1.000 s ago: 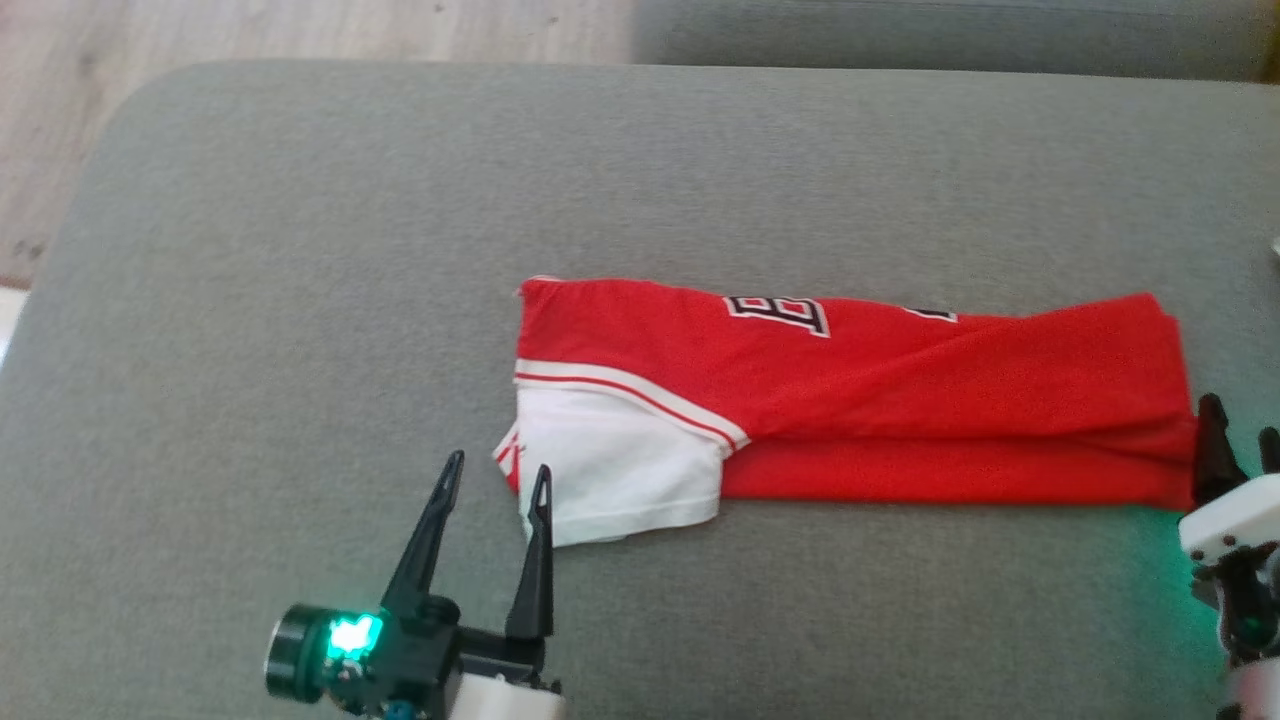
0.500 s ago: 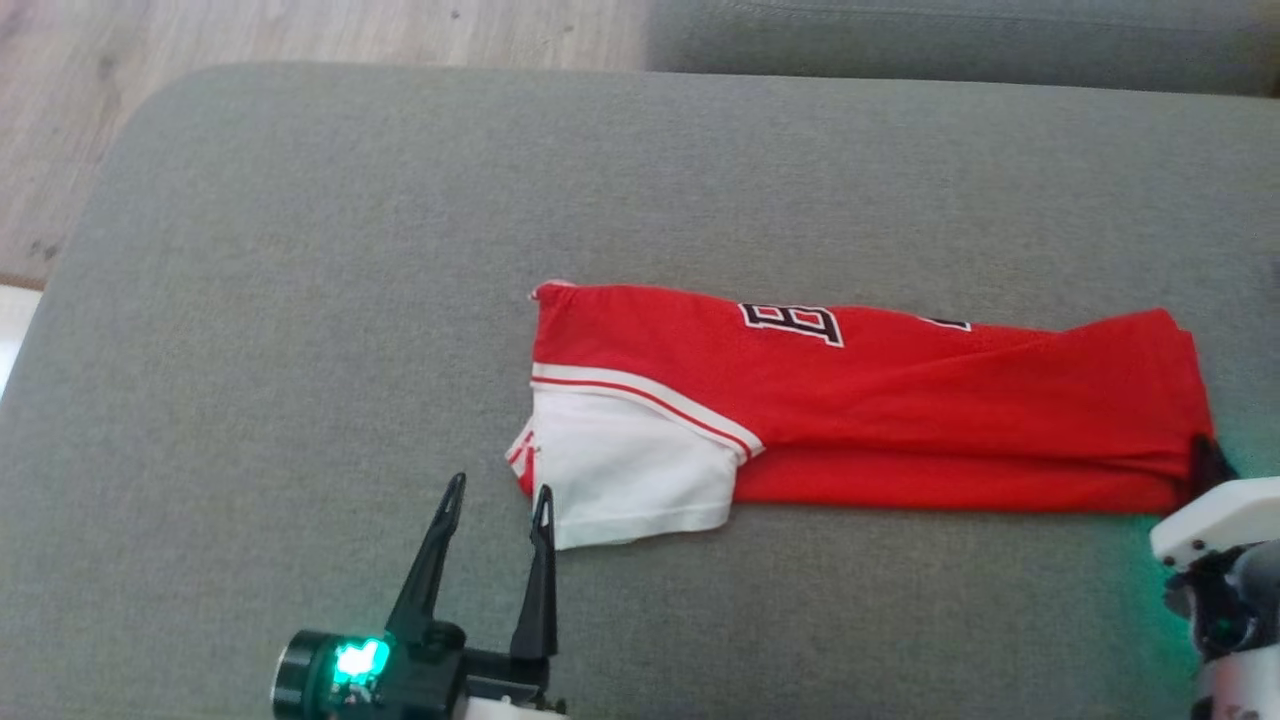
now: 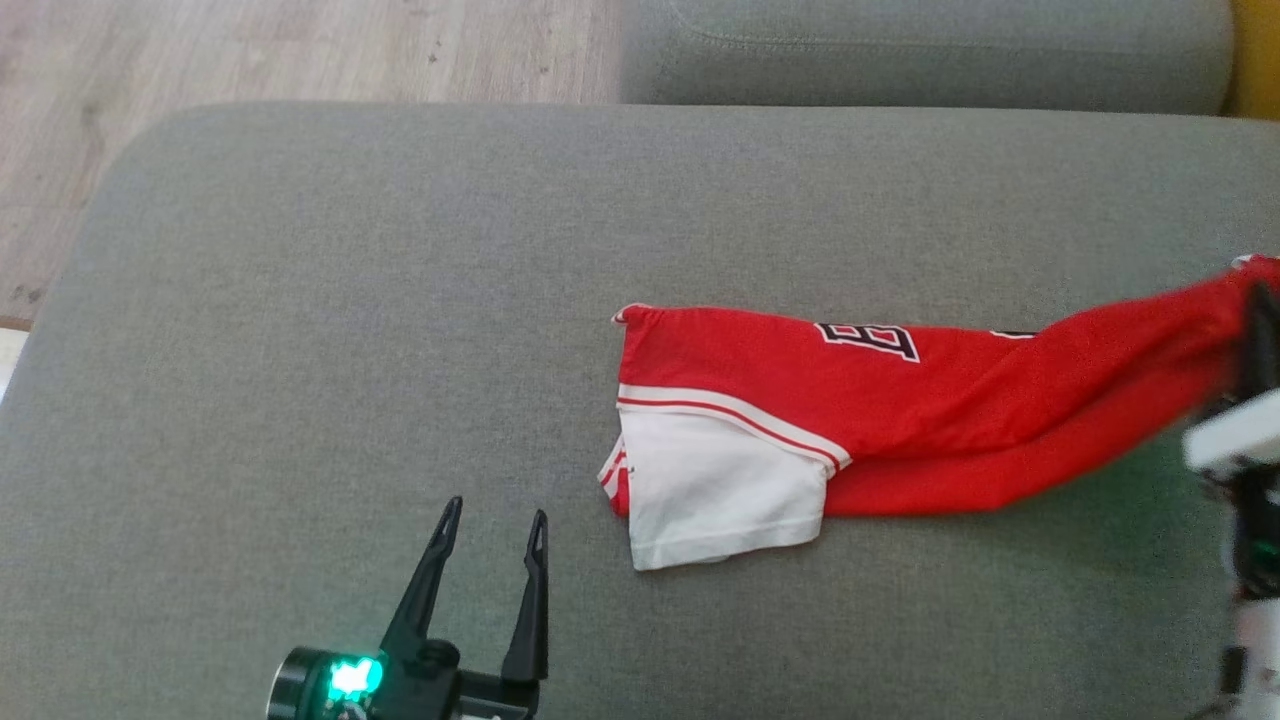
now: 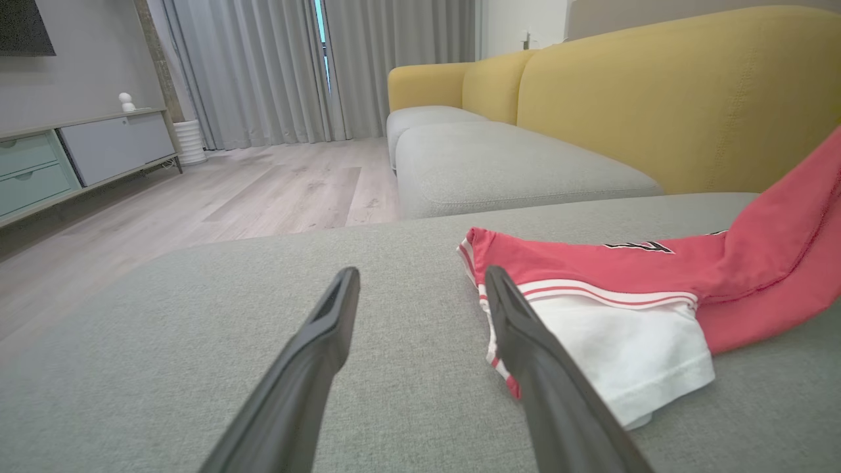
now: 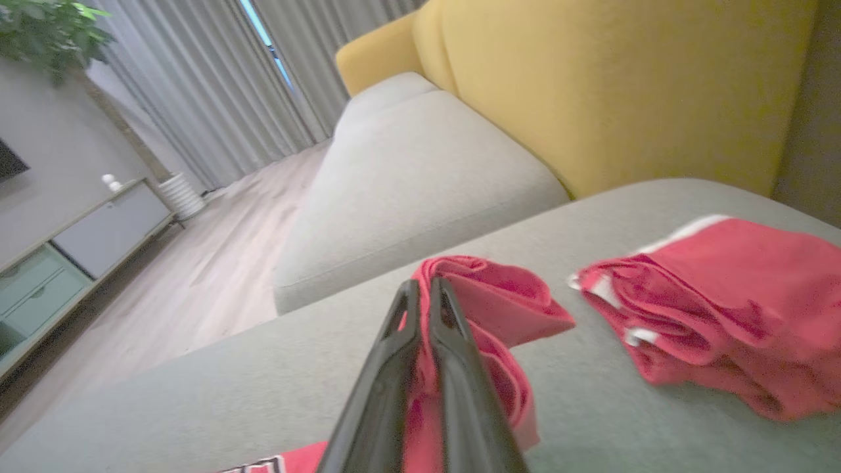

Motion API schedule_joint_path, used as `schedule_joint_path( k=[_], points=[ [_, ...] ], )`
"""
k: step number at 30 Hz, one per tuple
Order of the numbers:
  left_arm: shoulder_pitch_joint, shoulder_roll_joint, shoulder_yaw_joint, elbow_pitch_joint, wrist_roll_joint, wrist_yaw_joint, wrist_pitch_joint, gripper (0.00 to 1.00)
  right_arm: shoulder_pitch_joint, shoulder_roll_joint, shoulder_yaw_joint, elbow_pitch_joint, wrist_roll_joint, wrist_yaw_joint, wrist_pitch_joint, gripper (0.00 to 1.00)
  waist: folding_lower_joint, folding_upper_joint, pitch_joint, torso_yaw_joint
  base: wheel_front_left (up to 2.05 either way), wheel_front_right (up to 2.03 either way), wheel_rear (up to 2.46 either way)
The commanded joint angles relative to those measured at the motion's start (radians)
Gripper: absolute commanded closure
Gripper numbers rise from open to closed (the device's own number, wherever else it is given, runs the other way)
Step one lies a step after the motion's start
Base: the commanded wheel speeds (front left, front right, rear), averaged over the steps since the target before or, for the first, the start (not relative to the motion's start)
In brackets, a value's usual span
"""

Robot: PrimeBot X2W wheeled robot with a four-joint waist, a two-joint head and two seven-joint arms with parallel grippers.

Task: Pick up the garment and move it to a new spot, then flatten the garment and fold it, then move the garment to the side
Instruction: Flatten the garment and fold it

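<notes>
While its right tool (image 5: 424,289) pinches the red end of the folded jersey (image 3: 900,420) and holds it up off the grey sofa cushion (image 3: 300,300) where the rest lies, apparently to drag it aside, the left tool (image 3: 497,512) hovers spread near the white sleeve (image 3: 720,490).

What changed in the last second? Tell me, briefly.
The right gripper closed on the garment at its right end and dragged it toward the robot's right, lifting that end off the grey cushion. The whole garment slid that way. The left gripper stayed open, off the cloth.
</notes>
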Motion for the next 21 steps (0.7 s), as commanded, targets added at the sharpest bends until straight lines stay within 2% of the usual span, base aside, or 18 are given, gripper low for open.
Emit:
schedule_joint_path(
  k=[1,5,9,17,21],
  points=[
    [-0.016,-0.01,0.047,-0.021,0.011,-0.006,-0.009,0.0,-0.016,0.005,0.069,-0.083,0.007,-0.001,0.0,1.0,0.0,0.0,-0.008,0.002,0.0,0.0,0.0],
    [-0.011,-0.02,0.05,-0.006,0.022,-0.029,-0.009,0.0,-0.025,0.041,0.236,-0.182,-0.003,-0.001,0.033,1.0,0.0,0.0,-0.022,0.017,0.0,0.0,0.0],
    [-0.013,-0.031,0.048,0.006,0.036,-0.05,-0.009,0.0,-0.036,0.065,0.397,-0.204,0.016,-0.001,0.067,1.0,0.0,0.0,-0.024,0.045,0.0,0.0,0.0],
    [-0.016,-0.052,0.063,0.023,0.053,-0.076,-0.01,0.0,-0.044,0.076,0.68,-0.119,0.034,-0.001,0.079,1.0,0.0,0.0,-0.006,0.1,0.0,0.0,0.0],
    [-0.017,-0.064,0.069,0.029,0.062,-0.09,-0.01,0.0,-0.055,0.077,0.79,-0.044,0.045,-0.001,0.066,1.0,0.0,0.0,0.007,0.114,0.0,0.0,0.0]
  ],
)
